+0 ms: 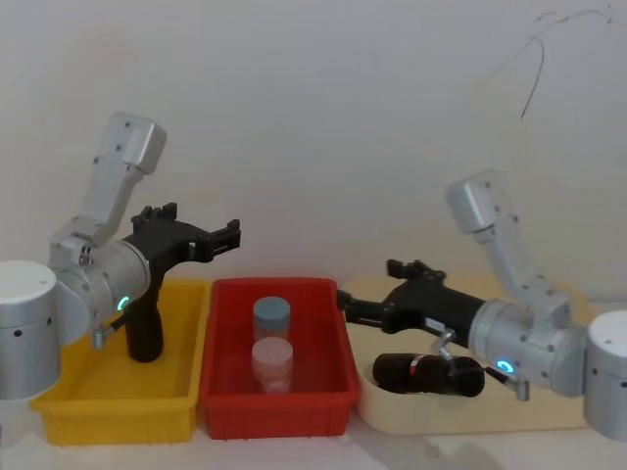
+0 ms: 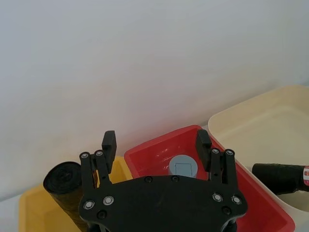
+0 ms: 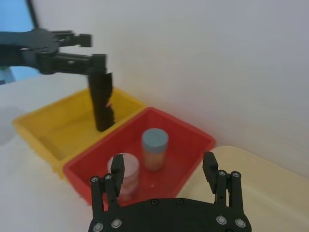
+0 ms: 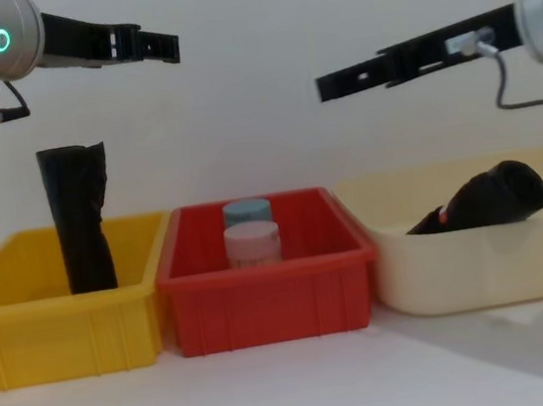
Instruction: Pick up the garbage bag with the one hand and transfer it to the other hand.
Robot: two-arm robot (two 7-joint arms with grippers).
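1. While both arms hang in the air above the containers, the garbage bag (image 1: 431, 374) lies on its side in the cream tray (image 1: 392, 423), at the lower right of the head view. A small red-orange mark shows on it.
2. The left tool (image 2: 155, 140), on the arm with the green ring light, sits in the upper left of the chest view. It is high over the yellow bin (image 1: 108, 406) and points toward the frame's middle. Its fingers stand apart with nothing between them.
3. The right tool (image 3: 163, 162), on the arm with the blue ring light, reaches in from the upper right of the chest view. It is well above the cream tray and clear of the garbage bag. Its fingers are also spread and empty.
4. A second black roll (image 4: 83, 228) with an uneven top stands upright in the yellow bin, at the left of the chest view, below the left tool.
5. The red bin (image 1: 274, 413) sits between the yellow bin and the cream tray. It holds a blue-lidded jar (image 1: 271, 318), with a pink-lidded jar (image 1: 272, 362) just in front of it.
6. All three containers stand side by side on the white desk (image 4: 276, 393).
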